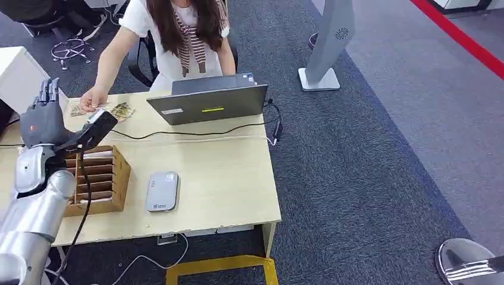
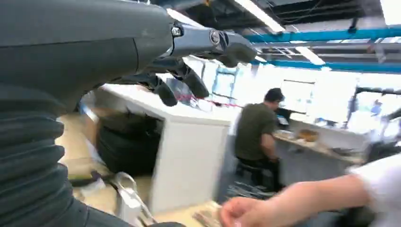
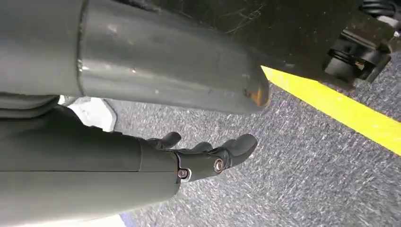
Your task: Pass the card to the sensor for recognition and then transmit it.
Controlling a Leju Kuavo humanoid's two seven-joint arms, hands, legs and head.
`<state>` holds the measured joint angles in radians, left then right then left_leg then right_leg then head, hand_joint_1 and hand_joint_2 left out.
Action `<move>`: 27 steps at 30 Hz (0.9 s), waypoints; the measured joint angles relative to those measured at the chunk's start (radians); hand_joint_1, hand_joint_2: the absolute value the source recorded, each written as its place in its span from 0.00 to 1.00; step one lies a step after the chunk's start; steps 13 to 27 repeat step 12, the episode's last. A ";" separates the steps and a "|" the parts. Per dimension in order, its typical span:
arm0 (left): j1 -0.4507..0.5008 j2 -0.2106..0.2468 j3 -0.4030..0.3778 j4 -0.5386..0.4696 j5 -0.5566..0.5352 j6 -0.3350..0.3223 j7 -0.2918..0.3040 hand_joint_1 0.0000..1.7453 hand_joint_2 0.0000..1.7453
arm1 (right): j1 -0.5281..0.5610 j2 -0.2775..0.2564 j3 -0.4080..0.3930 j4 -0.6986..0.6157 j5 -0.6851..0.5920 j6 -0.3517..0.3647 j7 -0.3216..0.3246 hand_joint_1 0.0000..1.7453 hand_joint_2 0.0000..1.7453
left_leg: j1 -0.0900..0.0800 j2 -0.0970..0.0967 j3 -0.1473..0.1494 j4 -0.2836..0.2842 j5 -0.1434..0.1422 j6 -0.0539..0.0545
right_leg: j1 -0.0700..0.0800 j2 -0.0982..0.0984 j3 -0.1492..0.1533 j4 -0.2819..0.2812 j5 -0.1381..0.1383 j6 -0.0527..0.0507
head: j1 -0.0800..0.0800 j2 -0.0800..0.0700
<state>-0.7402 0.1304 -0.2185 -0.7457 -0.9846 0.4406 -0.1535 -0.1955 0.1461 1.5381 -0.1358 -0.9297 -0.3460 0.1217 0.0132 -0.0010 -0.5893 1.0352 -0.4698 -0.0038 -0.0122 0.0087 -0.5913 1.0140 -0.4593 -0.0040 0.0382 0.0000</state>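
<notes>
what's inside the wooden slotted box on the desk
The wooden box shows stacked slots, a pale card edge showing in the top one. The left hand and arm cover its left part.

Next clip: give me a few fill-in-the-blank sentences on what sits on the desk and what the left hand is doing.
1. The grey card reader lies on the desk right beside the wooden ____.
2. The left hand is raised with its fingers apart, holding ____.
3. The person's hand rests on the ____ at the desk's far edge.
4. The laptop stands open with its back toward the ____.

Missing words: organizer; nothing; cards; robot
</notes>
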 joint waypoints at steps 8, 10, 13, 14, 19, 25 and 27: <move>0.502 -0.032 0.312 -0.617 1.170 -0.482 -0.326 0.00 1.00 | 0.045 0.000 -0.023 0.000 -0.068 -0.032 -0.053 0.00 0.00 | 0.000 0.013 0.002 -0.001 -0.008 -0.001 | 0.000 0.013 -0.002 0.000 -0.004 -0.001 | 0.001 0.000; 0.527 -0.039 0.341 -0.640 1.237 -0.516 -0.328 0.00 1.00 | 0.047 0.000 -0.025 0.000 -0.070 -0.032 -0.057 0.00 0.00 | 0.000 0.013 0.002 -0.001 -0.008 0.000 | 0.000 0.013 -0.002 0.000 -0.005 0.000 | 0.001 0.000; 0.527 -0.039 0.341 -0.640 1.237 -0.516 -0.328 0.00 1.00 | 0.047 0.000 -0.025 0.000 -0.070 -0.032 -0.057 0.00 0.00 | 0.000 0.013 0.002 -0.001 -0.008 0.000 | 0.000 0.013 -0.002 0.000 -0.005 0.000 | 0.001 0.000; 0.527 -0.039 0.341 -0.640 1.237 -0.516 -0.328 0.00 1.00 | 0.047 0.000 -0.025 0.000 -0.070 -0.032 -0.057 0.00 0.00 | 0.000 0.013 0.002 -0.001 -0.008 0.000 | 0.000 0.013 -0.002 0.000 -0.005 0.000 | 0.001 0.000; 0.527 -0.039 0.341 -0.640 1.237 -0.516 -0.328 0.00 1.00 | 0.047 0.000 -0.025 0.000 -0.070 -0.032 -0.057 0.00 0.00 | 0.000 0.013 0.002 -0.001 -0.008 0.000 | 0.000 0.013 -0.002 0.000 -0.005 0.000 | 0.001 0.000; 0.527 -0.039 0.341 -0.640 1.237 -0.516 -0.328 0.00 1.00 | 0.047 0.000 -0.025 0.000 -0.070 -0.032 -0.057 0.00 0.00 | 0.000 0.013 0.002 -0.001 -0.008 0.000 | 0.000 0.013 -0.002 0.000 -0.005 0.000 | 0.001 0.000; 0.527 -0.039 0.341 -0.640 1.237 -0.516 -0.328 0.00 1.00 | 0.047 0.000 -0.025 0.000 -0.070 -0.032 -0.057 0.00 0.00 | 0.000 0.013 0.002 -0.001 -0.008 0.000 | 0.000 0.013 -0.002 0.000 -0.005 0.000 | 0.001 0.000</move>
